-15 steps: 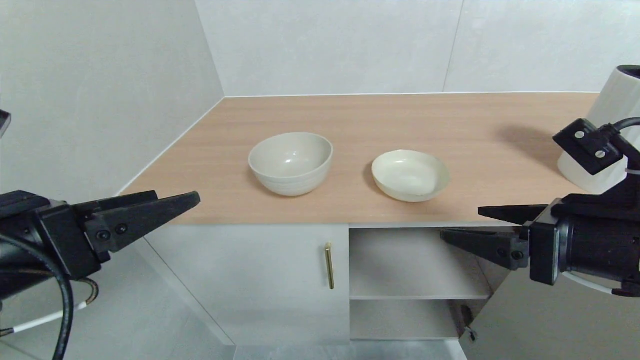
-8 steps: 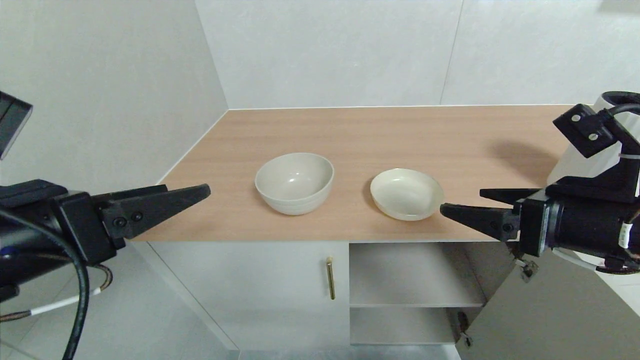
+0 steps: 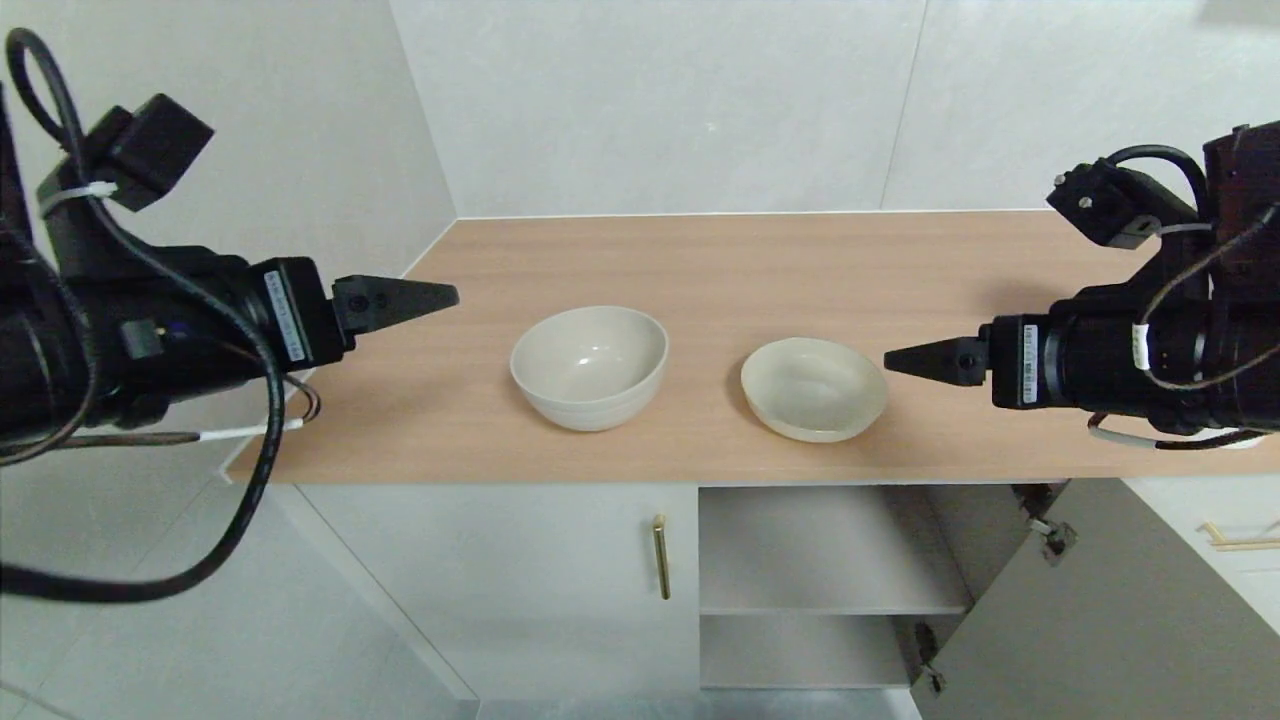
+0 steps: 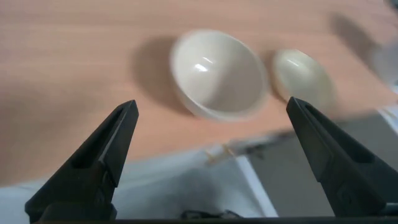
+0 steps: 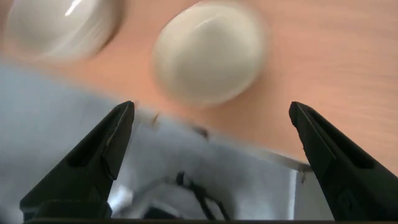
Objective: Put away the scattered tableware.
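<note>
Two pale bowls stand on the wooden countertop (image 3: pixel 700 260). The deep bowl (image 3: pixel 588 365) is on the left and the shallow bowl (image 3: pixel 814 387) on the right, a short gap between them. My left gripper (image 3: pixel 445 295) hovers over the counter's left end, left of the deep bowl and apart from it. Its wrist view shows it open (image 4: pixel 211 104), with the deep bowl (image 4: pixel 217 74) and shallow bowl (image 4: pixel 303 74) beyond. My right gripper (image 3: pixel 895 362) points at the shallow bowl's right rim without touching. It is open (image 5: pixel 211 106) and empty, facing the shallow bowl (image 5: pixel 208 53).
Below the counter the cabinet's right side is open, with a bare shelf (image 3: pixel 830 600) and its door (image 3: pixel 1020 600) swung out to the right. The left door is closed, with a brass handle (image 3: pixel 659 557). Walls bound the counter at the left and back.
Both arms have rolled, so their fingers now show edge-on. The left gripper came in over the counter's left end. The camera shifted between the first two frames.
</note>
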